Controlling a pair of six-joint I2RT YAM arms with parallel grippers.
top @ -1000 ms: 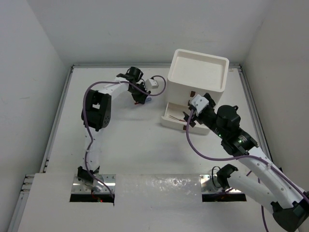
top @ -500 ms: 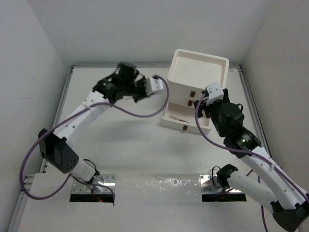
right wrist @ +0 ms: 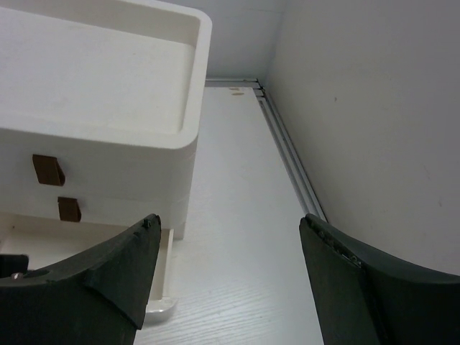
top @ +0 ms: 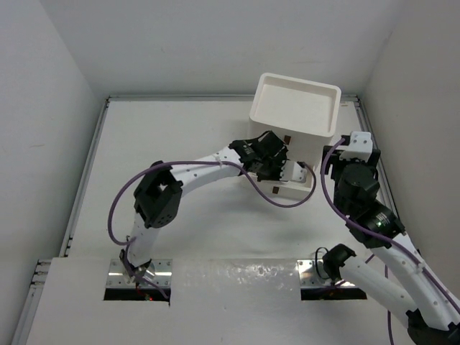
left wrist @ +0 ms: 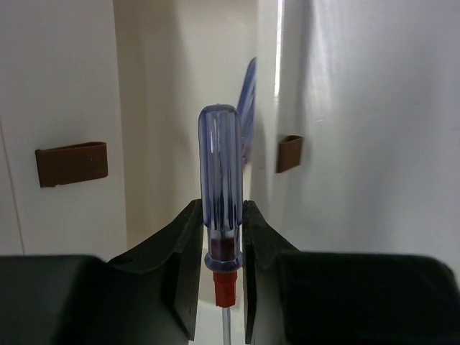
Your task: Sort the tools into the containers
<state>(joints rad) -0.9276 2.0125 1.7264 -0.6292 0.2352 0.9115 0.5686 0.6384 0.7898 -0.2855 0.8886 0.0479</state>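
The white three-drawer stack stands at the back right, its bottom drawer pulled out. My left gripper hangs over that open drawer, shut on a thin blue-and-red-handled screwdriver that it holds handle-forward in front of the drawer fronts. Two brown tab handles show beside it. A blurred blue shape lies behind the handle. My right gripper is open and empty to the right of the stack, its jaws wide apart. Another tool is in view.
The stack's rimmed tray top holds nothing. A metal rail runs along the right wall close to my right gripper. The corner of the open drawer shows by my right gripper's left finger.
My left arm has swung from the table's back left over to the open bottom drawer. My right gripper has drawn back from the drawer front to the right of the stack.
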